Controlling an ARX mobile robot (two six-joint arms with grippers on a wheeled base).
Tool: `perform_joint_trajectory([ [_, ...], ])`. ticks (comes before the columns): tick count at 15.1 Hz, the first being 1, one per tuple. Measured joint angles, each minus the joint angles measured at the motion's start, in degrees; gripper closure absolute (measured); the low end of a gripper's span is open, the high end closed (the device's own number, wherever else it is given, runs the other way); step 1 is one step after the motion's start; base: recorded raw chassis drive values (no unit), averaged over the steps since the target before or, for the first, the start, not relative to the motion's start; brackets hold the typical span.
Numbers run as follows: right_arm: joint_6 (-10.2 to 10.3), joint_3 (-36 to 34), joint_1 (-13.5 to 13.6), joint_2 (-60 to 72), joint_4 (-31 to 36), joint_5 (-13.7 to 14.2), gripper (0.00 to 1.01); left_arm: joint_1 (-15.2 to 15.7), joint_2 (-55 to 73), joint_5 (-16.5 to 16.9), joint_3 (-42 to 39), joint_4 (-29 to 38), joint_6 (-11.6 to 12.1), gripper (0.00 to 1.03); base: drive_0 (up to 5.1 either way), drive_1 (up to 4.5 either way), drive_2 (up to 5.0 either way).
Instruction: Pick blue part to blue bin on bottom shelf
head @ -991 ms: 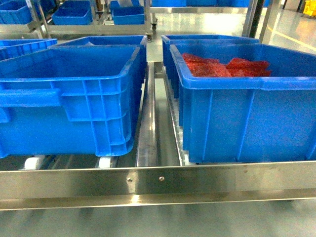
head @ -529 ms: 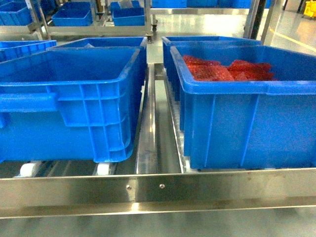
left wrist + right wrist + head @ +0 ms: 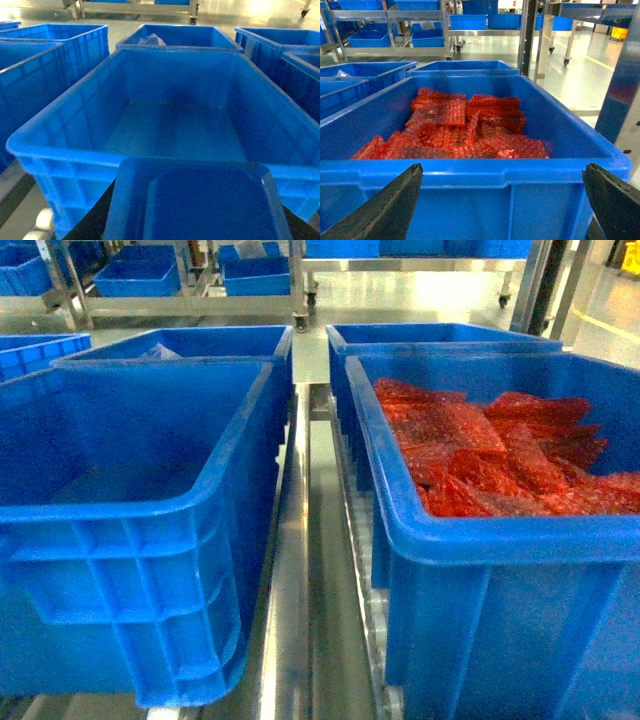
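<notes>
Progress: I judge the drop is not yet made. The left bin [image 3: 130, 530] in front of me has a bare floor, and the blue part [image 3: 200, 205] is not in it.
Blue part: it fills the bottom of my left wrist view, a flat blue moulded piece with a raised rim, just short of the left bin's near wall [image 3: 150, 162] and above it.
Left gripper: I cannot see its fingers, so I cannot tell how they stand; the part sits right at the camera, which suggests it is carried, but that is my guess.
Right gripper [image 3: 505, 210]: spread wide, both dark fingers [image 3: 385, 205] apart at the frame's lower corners, nothing between them, facing the right bin [image 3: 470, 175].
Right bin: heaped with red bubble-wrap bags [image 3: 490, 455].
Rear bins: one behind the left bin [image 3: 177, 36] holds something pale and crumpled; I cannot tell what.
Shelf: steel rails [image 3: 300, 570] run between the two front bins.
Left to do: bring the part over the left bin's opening and release it.
</notes>
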State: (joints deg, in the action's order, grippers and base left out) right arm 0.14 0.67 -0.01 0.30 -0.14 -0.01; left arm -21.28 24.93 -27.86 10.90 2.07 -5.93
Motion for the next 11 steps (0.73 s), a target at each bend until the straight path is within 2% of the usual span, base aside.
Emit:
perform_joint_trajectory([
  [11, 0.0, 0.0, 0.0, 0.0, -0.1, 0.0, 0.03, 0.0, 0.1, 0.0, 0.0, 0.1, 0.0, 0.60, 0.0, 4.27, -4.3],
])
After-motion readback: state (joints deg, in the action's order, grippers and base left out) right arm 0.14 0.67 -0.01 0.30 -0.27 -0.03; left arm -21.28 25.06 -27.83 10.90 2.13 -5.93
